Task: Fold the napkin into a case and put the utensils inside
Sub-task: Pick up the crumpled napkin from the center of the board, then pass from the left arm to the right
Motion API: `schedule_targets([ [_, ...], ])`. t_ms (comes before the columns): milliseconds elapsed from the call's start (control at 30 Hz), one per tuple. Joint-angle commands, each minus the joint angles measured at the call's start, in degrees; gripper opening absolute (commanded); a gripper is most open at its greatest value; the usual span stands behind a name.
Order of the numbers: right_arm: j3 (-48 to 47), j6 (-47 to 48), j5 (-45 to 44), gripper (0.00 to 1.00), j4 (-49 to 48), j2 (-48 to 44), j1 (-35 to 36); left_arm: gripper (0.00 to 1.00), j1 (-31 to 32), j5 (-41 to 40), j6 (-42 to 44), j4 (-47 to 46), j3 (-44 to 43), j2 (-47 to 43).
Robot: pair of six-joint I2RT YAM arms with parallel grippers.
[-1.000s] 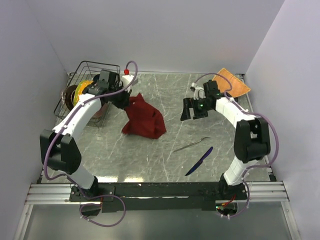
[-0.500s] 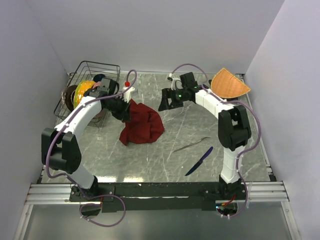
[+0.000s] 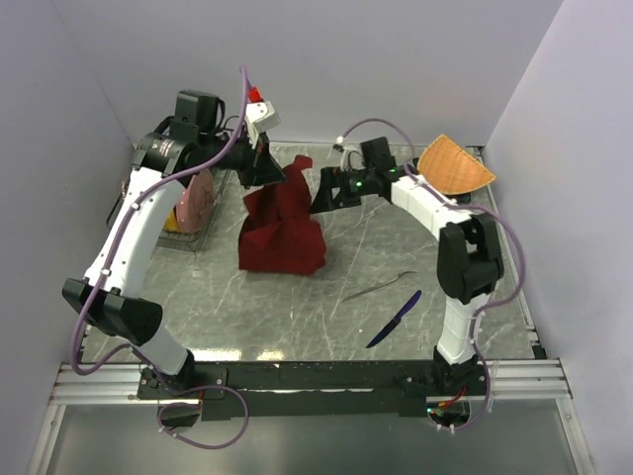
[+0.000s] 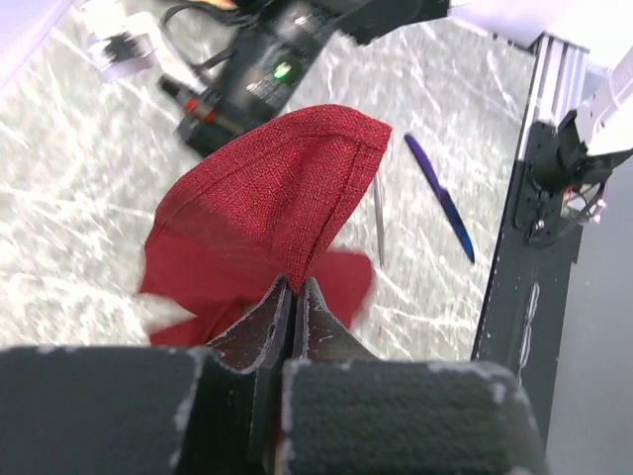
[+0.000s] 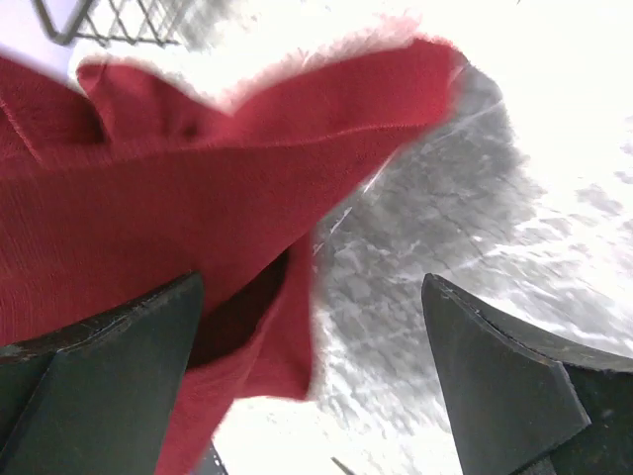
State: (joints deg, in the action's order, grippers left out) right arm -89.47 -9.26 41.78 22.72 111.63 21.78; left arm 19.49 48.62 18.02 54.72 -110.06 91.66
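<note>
The left gripper (image 4: 295,289) has its fingers pressed together on a top corner of the napkin (image 3: 282,233), which hangs near-upright from that pinch, its lower edge seemingly on the table (image 3: 227,307). The right gripper (image 3: 322,191), fingers spread wide, sits just right of the napkin, with a free upper corner ahead of them. The fork (image 3: 381,287) and knife (image 3: 396,319) lie close together, to the near right of the napkin; no writing is readable.

My 2 arms, left arm (image 3: 134,223) and right arm (image 3: 427,203), are white shells with chunky black joints, purple cables (image 3: 243,89) looping off both, matte black wedge fingers (image 5: 99,346), tiny green light (image 3: 353,182) by the right wrist.
</note>
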Motion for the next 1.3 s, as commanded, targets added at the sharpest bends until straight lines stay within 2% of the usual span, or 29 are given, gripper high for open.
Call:
schedule_targets([
  [0, 1.3, 2.7, 1.3, 1.00, 2.5, -10.5, -4.5, 0.01, 0.0, 4.0, -3.2, -2.0, -5.7, -1.6],
  [167, 2.6, 4.4, 3.3, 1.00, 5.5, -14.9, -9.9, 0.01, 1.3, 3.8, -5.5, -3.1, -2.6, -3.1],
  [233, 3.5, 5.6, 3.3, 1.00, 5.8, -16.1, -10.1, 0.01, 1.3, 5.0, -3.0, -1.6, -1.6, -2.4],
  [300, 4.8, 5.6, 4.3, 1.00, 4.6, -17.7, -9.8, 0.01, 1.3, 6.9, 0.1, 2.0, -4.4, -1.1],
  [500, 6.7, 7.8, 7.5, 1.00, -1.6, -24.5, -8.1, 0.05, 1.3, 11.5, 2.1, 4.8, -4.5, -1.2],
  [767, 10.6, 21.9, 5.7, 1.00, -9.7, -36.5, -2.9, 0.08, 3.1, 14.4, 2.6, 7.0, -2.5, -1.6],
  [867, 9.2, 25.0, 6.0, 1.00, -8.7, -37.8, -0.2, 0.08, 3.5, 14.3, 1.4, 5.2, -0.4, -2.6],
  [967, 7.6, 29.0, 4.9, 0.98, -6.4, -38.7, 3.4, 0.08, 3.5, 14.6, 0.4, 4.3, 0.5, -3.1],
  [1267, 7.6, 37.9, -1.1, 0.72, -5.2, -40.8, 9.6, 0.08, 5.3, 14.6, 0.4, 5.2, 2.4, -3.2],
])
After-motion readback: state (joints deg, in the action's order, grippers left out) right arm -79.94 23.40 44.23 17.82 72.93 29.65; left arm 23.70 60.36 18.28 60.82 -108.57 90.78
